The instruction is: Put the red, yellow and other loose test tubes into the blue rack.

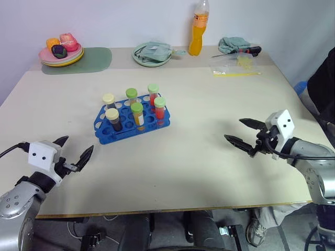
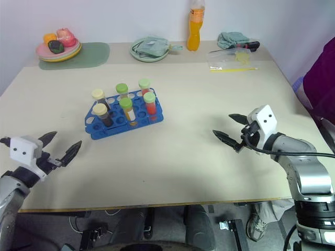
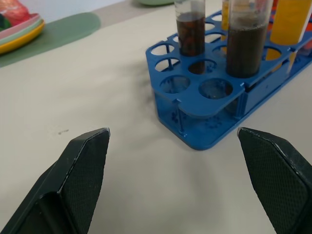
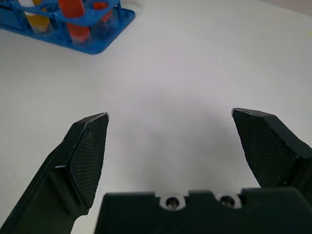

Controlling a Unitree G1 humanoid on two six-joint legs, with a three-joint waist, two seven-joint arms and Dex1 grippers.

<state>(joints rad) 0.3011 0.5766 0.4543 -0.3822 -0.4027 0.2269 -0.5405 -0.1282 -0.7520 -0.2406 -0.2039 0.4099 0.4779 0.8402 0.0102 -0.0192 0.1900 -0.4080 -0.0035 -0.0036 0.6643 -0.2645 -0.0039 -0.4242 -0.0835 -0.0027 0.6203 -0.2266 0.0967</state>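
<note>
Blue plastic rack sits left of the table's middle, its long axis running from about 8 o'clock to 2 o'clock, with six capped tubes standing upright in its holes. We see no loose tube lying on the tabletop, so we judge the filling done. From our left gripper, fingers spread wide and empty, the rack lies at about 1 o'clock and nearer; from our right gripper, equally wide and empty, at about 10 o'clock, well apart. Bare tabletop surrounds both, in the table's front half.
</note>
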